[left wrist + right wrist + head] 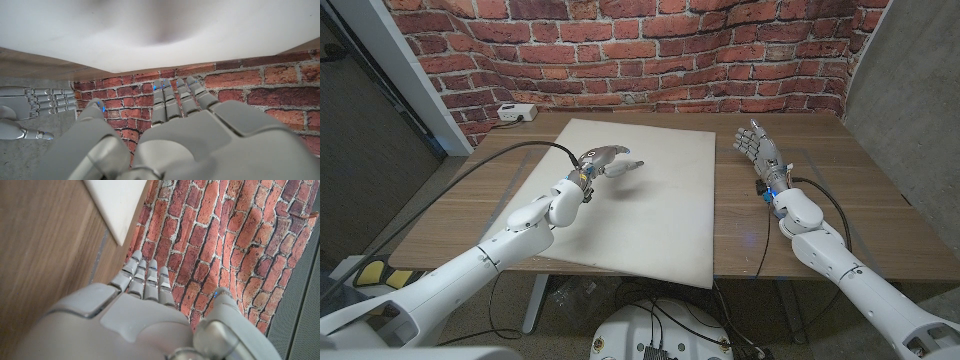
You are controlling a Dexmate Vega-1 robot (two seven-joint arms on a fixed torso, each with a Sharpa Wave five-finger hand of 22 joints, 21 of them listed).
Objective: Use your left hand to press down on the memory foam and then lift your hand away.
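Landmark for this entry: the memory foam (645, 195), a pale slab lying flat on the wooden table (840, 215), its near edge close to my side and overhanging the table's front a little, by the look of the head view.

Nearest me, my left arm reaches in over the foam's near-left part. My left hand (605, 162) is above the foam's left-centre, palm turned down, fingers extended and slightly apart, holding nothing. A soft shadow lies on the foam just below and beside it, so I judge the hand is hovering, not in contact; I cannot say for certain from the head view. In the left wrist view the fingers (175, 102) point straight ahead, and the foam shows a dim shaded patch, which could be either shadow or a dent recovering. I cannot tell which.

The palm-down posture suits a flat press: broad contact spreads the load and leaves a readable imprint.

My right hand (760, 152) hovers above the table just off the foam's right edge, palm upright, fingers straight and apart, empty. Parked there it stays out of the way.

Beyond the foam's far-left corner sits a white power strip (515, 113) against the brick wall (650, 55).
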